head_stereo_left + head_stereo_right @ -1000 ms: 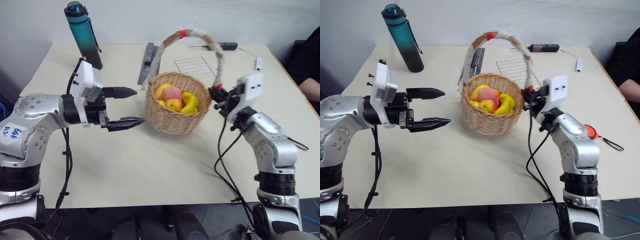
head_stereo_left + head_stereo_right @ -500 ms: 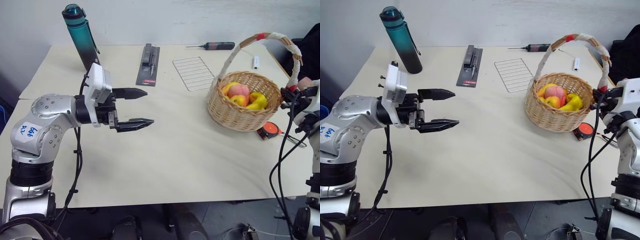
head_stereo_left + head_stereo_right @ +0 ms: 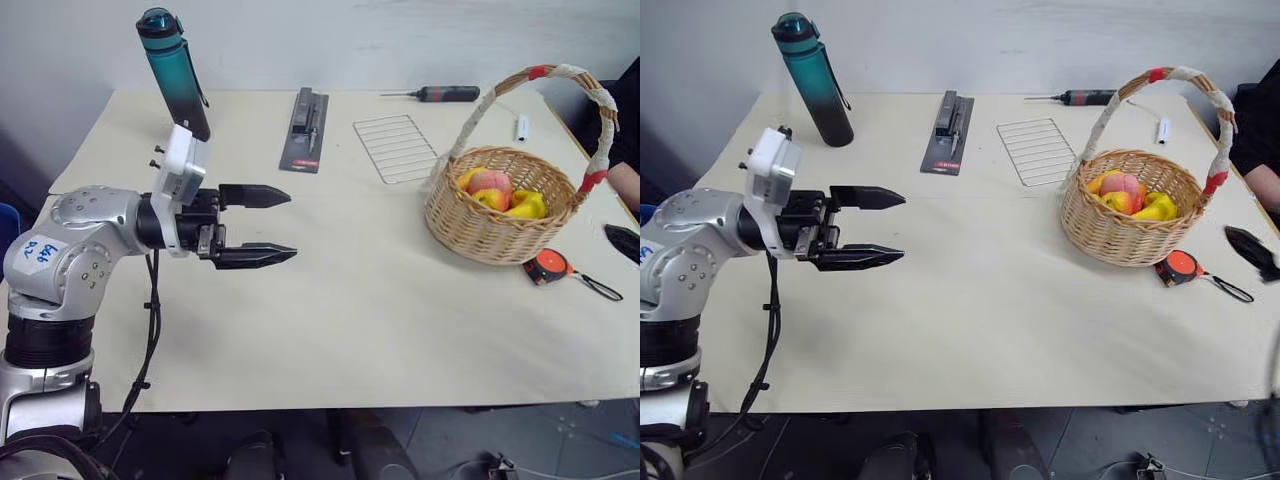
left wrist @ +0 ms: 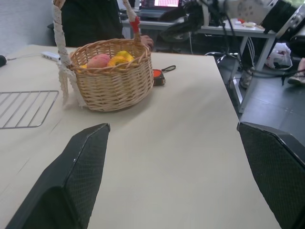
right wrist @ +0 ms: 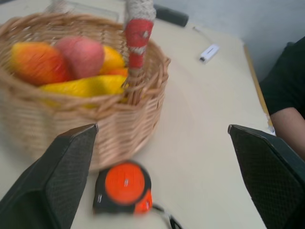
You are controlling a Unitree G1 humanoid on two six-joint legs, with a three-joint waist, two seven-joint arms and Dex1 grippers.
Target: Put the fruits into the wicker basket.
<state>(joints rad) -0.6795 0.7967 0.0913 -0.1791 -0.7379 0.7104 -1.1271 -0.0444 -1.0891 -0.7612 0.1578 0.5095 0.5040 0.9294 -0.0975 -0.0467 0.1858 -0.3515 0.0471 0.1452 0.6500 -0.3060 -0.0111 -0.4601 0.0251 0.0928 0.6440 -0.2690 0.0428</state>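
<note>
Two fruits, a pink peach (image 3: 491, 181) and a red-and-yellow mango (image 3: 472, 182), sit inside the wicker basket (image 3: 505, 225) with some yellow fruit (image 3: 530, 204). The basket stands on the right side of the worktop (image 3: 350, 300), just beside an orange tape measure (image 3: 549, 266). The left gripper (image 3: 270, 225) hangs over the worktop, spread wide and empty. The right gripper (image 5: 157, 157) is spread wide near the basket, holding nothing.
</note>
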